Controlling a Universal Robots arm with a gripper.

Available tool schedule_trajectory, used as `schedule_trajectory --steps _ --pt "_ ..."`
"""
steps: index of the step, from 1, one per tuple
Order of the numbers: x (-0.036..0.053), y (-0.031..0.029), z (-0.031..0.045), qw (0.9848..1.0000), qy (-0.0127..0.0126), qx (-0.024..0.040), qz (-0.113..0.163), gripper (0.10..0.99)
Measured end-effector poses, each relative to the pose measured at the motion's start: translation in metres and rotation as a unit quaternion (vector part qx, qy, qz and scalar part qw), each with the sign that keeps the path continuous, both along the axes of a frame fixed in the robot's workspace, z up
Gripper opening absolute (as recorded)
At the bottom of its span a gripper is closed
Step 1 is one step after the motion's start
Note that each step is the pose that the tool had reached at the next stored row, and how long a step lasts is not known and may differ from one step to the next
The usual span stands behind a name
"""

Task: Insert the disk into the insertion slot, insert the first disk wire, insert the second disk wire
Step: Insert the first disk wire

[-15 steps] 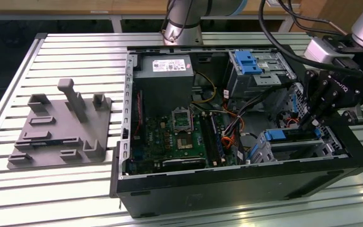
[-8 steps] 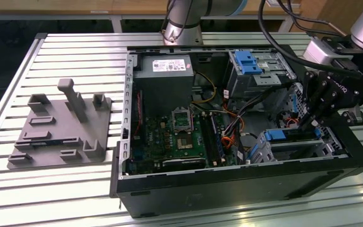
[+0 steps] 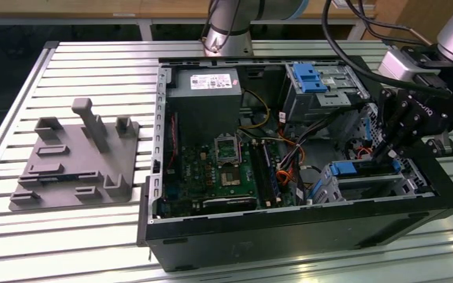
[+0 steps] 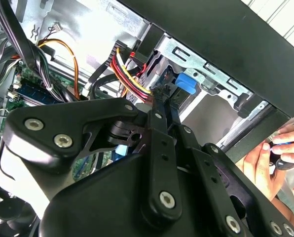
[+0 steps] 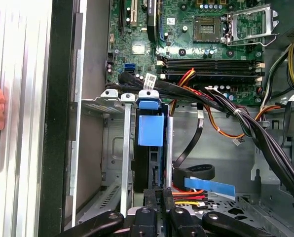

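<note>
The disk (image 3: 365, 170), in its blue carrier, sits inside the insertion slot (image 3: 417, 184) at the near corner of the open computer case on the exterior view's right. In the first wrist view the disk's blue carrier (image 5: 150, 129) stands edge-on between the slot's grey metal walls (image 5: 115, 148). My gripper (image 3: 384, 156) reaches down at the disk's rear end. Its fingers are close together on the connector of a red, yellow and black disk wire (image 4: 134, 79) (image 5: 189, 193). A second disk wire, flat and black (image 5: 211, 186), lies loose beside it.
Thick black cable bundles (image 5: 245, 123) cross the case near the slot. A taller drive cage with a blue clip (image 3: 311, 79) stands further back. A grey fixture plate (image 3: 73, 162) lies on the slatted table. A person's hand (image 4: 265, 158) rests outside the case wall.
</note>
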State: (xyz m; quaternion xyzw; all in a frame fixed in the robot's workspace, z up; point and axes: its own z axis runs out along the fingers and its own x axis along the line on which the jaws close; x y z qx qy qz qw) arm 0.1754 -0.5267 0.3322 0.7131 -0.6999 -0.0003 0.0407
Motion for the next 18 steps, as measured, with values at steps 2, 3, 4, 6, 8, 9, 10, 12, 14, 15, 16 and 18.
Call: schedule_trajectory --steps 2,3,4,6,8,9,10,12,14,15,16,18 --pt "0.0 0.0 0.0015 1.0 0.0 -0.0002 0.0 0.165" --pt "0.0 0.0 0.002 1.0 0.0 -0.0003 0.0 0.165" --pt "0.0 0.0 0.002 1.0 0.0 -0.0002 0.0 0.165" --pt "0.0 0.0 0.0021 1.0 0.0 -0.0003 0.0 0.165" --pt "0.0 0.0 0.0021 1.0 0.0 -0.0008 0.0 0.165" --pt "0.0 -0.0001 0.002 1.0 0.0 -0.001 0.0 0.165" --pt "0.0 0.0 0.0018 1.0 0.0 -0.0012 0.0 0.165" --pt "0.0 -0.0001 0.0012 1.0 0.0001 -0.0013 0.0 0.165" --pt "0.0 -0.0001 0.0006 1.0 0.0001 -0.0015 0.0 0.165" --pt "0.0 -0.0001 0.0 1.0 0.0001 -0.0015 0.0 0.165" --pt "0.0 -0.0001 -0.0006 1.0 0.0001 -0.0015 0.0 0.165" --pt "0.0 -0.0001 -0.0018 1.0 0.0001 -0.0016 0.0 0.165"
